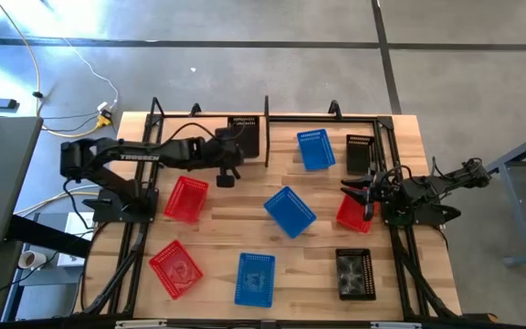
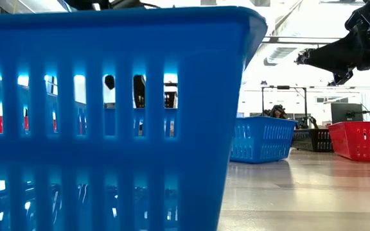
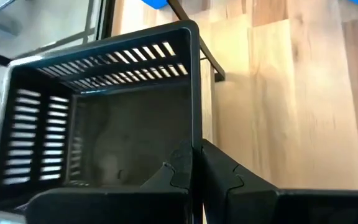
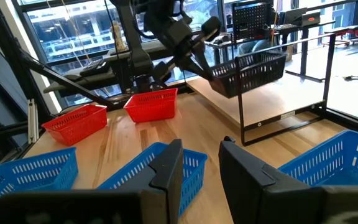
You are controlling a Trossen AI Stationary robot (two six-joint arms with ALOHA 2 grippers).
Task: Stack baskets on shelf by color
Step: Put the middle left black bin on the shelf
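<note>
Overhead cam looks down; low cam's pressed against blue basket (image 2: 108, 115).

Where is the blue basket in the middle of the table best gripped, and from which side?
Grip the rim of a long wall of the blue basket from above, one finger inside, one outside. It stands upright, open-topped but turned diagonally, so the right gripper probably must rotate to match.

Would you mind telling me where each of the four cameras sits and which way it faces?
High view: overhead, straight down on table, both arms and baskets.
Low view: tabletop height, behind a blue basket, facing the room; one arm shows upper right.
Left wrist view: looks past the left gripper, shut on a black basket.
Right wrist view: looks past the open right gripper across the table to the left arm.
Shared: the lifted black basket shows in both wrist views.
</note>
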